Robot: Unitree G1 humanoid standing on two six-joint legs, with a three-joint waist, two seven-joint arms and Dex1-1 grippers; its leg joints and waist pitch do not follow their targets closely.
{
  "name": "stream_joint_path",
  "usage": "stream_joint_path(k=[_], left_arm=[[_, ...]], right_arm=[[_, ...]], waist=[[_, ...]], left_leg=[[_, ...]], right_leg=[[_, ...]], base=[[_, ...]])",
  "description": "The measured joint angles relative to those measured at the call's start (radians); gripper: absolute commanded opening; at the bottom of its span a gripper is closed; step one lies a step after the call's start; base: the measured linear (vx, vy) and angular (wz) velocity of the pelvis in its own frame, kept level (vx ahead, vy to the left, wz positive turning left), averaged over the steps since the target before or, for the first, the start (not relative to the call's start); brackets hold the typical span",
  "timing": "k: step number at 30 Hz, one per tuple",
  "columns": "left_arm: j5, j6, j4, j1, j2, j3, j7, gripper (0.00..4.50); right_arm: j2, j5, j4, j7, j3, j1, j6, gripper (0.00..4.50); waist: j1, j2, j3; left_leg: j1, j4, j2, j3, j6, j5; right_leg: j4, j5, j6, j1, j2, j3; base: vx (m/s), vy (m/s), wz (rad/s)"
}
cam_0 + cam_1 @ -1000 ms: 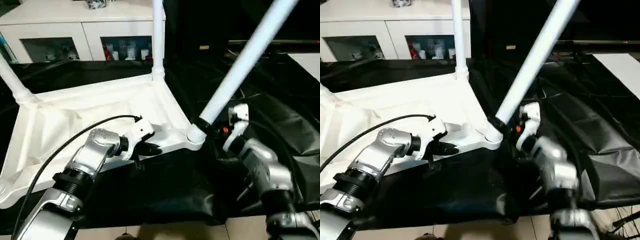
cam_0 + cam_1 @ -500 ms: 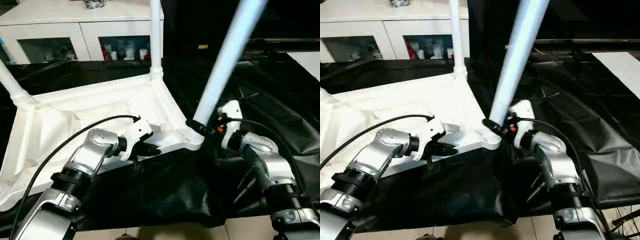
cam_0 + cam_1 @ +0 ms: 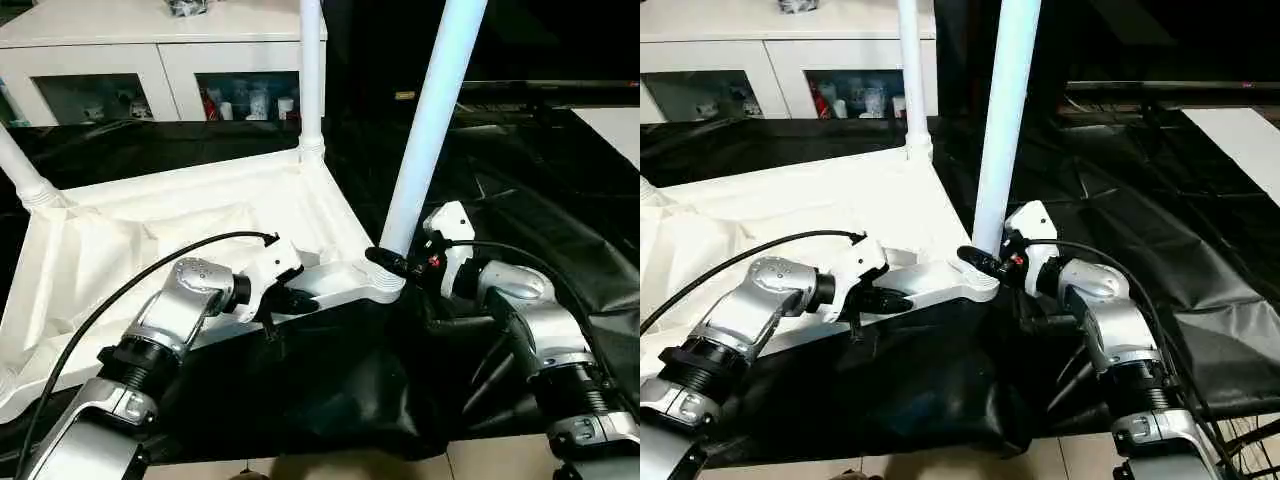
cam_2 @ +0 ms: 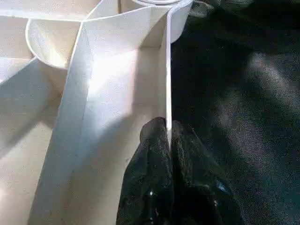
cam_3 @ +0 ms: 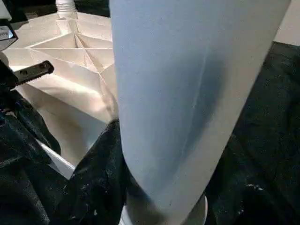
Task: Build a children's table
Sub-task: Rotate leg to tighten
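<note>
The children's table top (image 3: 150, 240) lies upside down on a black cloth, ribbed underside up. Two white legs (image 3: 311, 80) (image 3: 20, 170) stand in its far corners. A third leg (image 3: 430, 130) stands almost upright in the near right corner socket (image 3: 375, 290). My right gripper (image 3: 390, 262) is shut on this leg's foot just above the socket; up close the leg (image 5: 187, 93) sits between its black fingers (image 5: 98, 178). My left gripper (image 3: 303, 300) is shut on the top's thin near rim (image 4: 167, 84), its fingers (image 4: 150, 154) pinching it left of the socket.
A white cabinet (image 3: 150, 60) with glass-fronted compartments stands behind the table top. The black cloth (image 3: 330, 380) covers the work surface and hangs over its near edge. A white board (image 3: 615, 125) lies at the far right.
The near right leg has swung from leaning far right to almost upright in its socket, my right gripper moving with it. My left gripper has kept its hold on the rim.
</note>
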Motion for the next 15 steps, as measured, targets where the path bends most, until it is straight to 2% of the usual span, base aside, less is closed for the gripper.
stream_joint_path(k=[9,15], left_arm=[[0.001,-0.001,0.002,0.0,0.002,-0.001,-0.005,0.0],[0.005,-0.021,0.012,-0.004,0.016,-0.008,-0.009,0.0]], right_arm=[[0.002,-0.003,0.005,0.002,0.0,0.0,-0.002,1.85],[0.028,-0.012,0.027,-0.035,0.001,-0.004,-0.025,1.85]], waist=[[-0.002,-0.002,0.001],[-0.007,-0.006,0.003]], left_leg=[[0.003,-0.007,0.0,0.003,0.0,0.0],[0.007,-0.011,0.0,0.003,0.0,0.0]], right_leg=[[-0.009,-0.002,0.003,0.001,0.0,0.0],[-0.015,-0.002,0.004,0.001,0.0,0.0]], base=[[0.0,0.0,0.0],[0.0,0.0,0.0]])
